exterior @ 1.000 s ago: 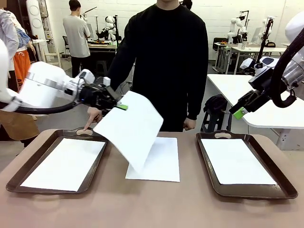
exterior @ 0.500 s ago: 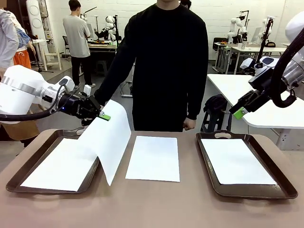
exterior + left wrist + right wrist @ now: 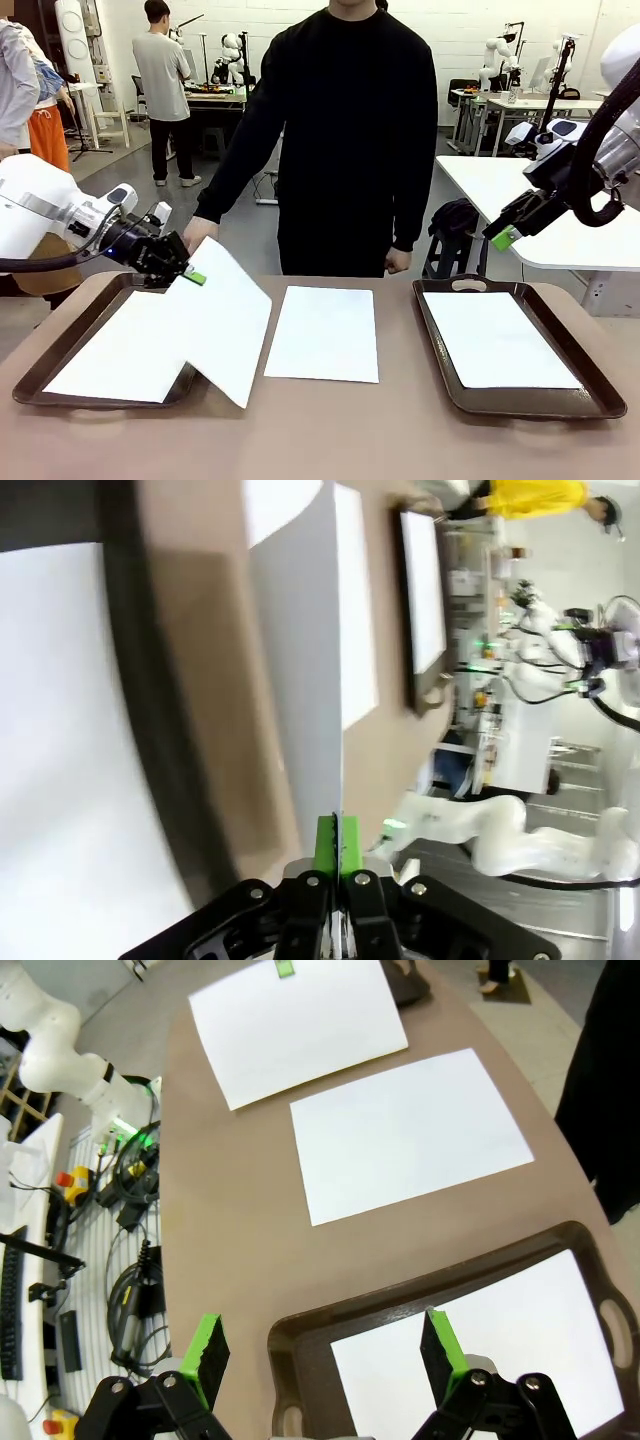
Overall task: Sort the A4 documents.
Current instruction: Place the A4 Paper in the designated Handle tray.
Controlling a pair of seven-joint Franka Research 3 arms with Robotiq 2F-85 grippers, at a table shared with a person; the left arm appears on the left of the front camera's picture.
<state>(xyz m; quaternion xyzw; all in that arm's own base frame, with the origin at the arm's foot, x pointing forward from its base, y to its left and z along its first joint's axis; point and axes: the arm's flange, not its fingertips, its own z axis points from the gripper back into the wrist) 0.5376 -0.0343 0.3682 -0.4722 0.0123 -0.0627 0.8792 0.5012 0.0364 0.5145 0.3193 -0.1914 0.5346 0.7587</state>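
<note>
My left gripper [image 3: 191, 275] is shut on the middle of one edge of an A4 document [image 3: 226, 330], a plain white sheet. The sheet hangs tilted over the right rim of the left dark tray [image 3: 35, 370], its lower corner down on the table. In the left wrist view the green pads [image 3: 327, 842] pinch that sheet [image 3: 300, 680] edge-on. Another white sheet [image 3: 130, 345] lies in the left tray, one [image 3: 323, 333] lies on the table's middle, and one [image 3: 495, 340] in the right tray [image 3: 600, 395]. My right gripper [image 3: 505, 237] hangs open above that tray, its fingers [image 3: 208, 1348] spread wide with nothing between them.
A person in black stands at the far side, one hand [image 3: 200, 232] just behind the left tray near my left gripper. The brown table [image 3: 330, 430] has bare room along its front edge. Other tables and people are farther back.
My left gripper has carried the sheet left and down, from above the table's middle to the left tray's right rim. The person's hand lifted off the tray handle. The right arm has not moved.
</note>
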